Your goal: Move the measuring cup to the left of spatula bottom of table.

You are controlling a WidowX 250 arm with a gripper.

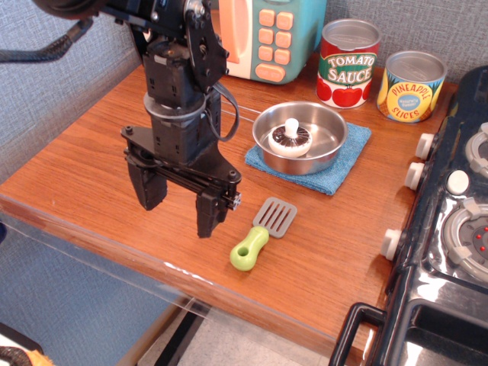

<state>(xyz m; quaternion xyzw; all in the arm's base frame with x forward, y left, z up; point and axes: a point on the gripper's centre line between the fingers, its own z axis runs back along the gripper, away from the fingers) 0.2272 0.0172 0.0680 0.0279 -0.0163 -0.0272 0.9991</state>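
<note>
Steel measuring cup, toy mushroom inside, sits on the blue cloth point(352, 158), not yet moved, while gripper point(179, 204) hangs empty, fingers spread, left of spatula point(263, 232) above table point(76, 164).

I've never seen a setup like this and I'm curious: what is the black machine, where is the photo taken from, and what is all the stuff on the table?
The black machine is a robot arm; its gripper, two fingers spread open, hangs over the table holding nothing. The one photo looks down from the front. On the table lie a spatula and a blue cloth bearing the steel measuring cup, with a toy mushroom inside. Behind are two cans and a toy microwave; a toy stove stands at the right.
</note>
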